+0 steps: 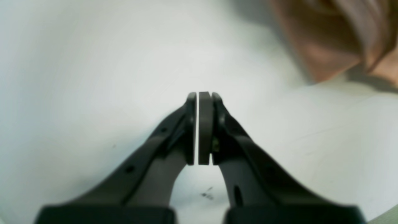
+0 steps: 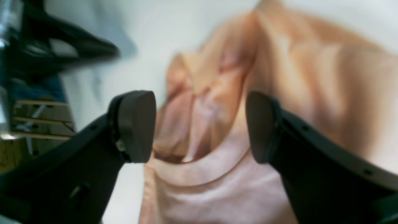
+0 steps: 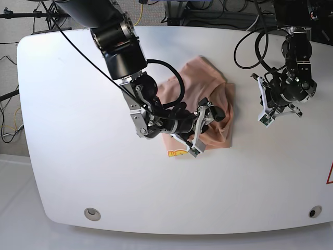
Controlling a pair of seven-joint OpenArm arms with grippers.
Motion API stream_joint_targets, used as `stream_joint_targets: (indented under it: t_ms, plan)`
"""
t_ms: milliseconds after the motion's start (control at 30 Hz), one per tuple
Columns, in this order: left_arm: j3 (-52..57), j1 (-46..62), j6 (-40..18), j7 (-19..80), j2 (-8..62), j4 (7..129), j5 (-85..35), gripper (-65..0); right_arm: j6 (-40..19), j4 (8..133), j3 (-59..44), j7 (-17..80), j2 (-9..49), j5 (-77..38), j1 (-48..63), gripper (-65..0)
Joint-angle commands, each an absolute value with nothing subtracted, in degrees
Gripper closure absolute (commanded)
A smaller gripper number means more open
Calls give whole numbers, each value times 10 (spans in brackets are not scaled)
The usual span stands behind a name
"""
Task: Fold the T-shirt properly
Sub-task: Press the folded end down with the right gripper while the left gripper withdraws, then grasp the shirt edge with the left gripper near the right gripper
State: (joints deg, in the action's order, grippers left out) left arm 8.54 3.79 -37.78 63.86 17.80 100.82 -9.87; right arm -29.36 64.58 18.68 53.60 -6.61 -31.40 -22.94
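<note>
I see the T-shirt (image 3: pixel 208 99) lying bunched and partly folded near the middle of the white worktop (image 3: pixel 78 130), its salmon-pink cloth rumpled, with a small yellow-orange print (image 3: pixel 177 153) peeking out at its near edge. My right end effector (image 3: pixel 204 126) hangs over the shirt with its jaws spread wide and nothing between them; through the right wrist camera I look past the two dark pads (image 2: pixel 136 124) at a steep slant onto the neckline and creased fabric (image 2: pixel 217 140). My left end effector (image 3: pixel 265 107) sits well apart from the shirt, over bare worktop on the far side. In the left wrist camera its jaws (image 1: pixel 200 127) are pressed together on nothing, and only a blurred corner of pink cloth (image 1: pixel 326 46) shows at the upper edge.
</note>
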Motion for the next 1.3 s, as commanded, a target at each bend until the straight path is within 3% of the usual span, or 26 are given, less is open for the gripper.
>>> stream_joint_targets:
  t_ms: [0,300,967,1267]
  plan:
    - [88,29,-378,635,186,1018,-100,0,-298,638,186,524,-88,-305,-247,-431]
    - [89,40,-378,636,187,1018,-100,0,-342,617,212,487,-90,-286,-254,-430]
    - [106,42,-378,638,192,1019,-100,0,-335,545,368,354,-90,-492,-348,-427]
    - [111,42,-378,639,189,1020,-100,0,-299,546,369,351,-90,-502,-378,-425]
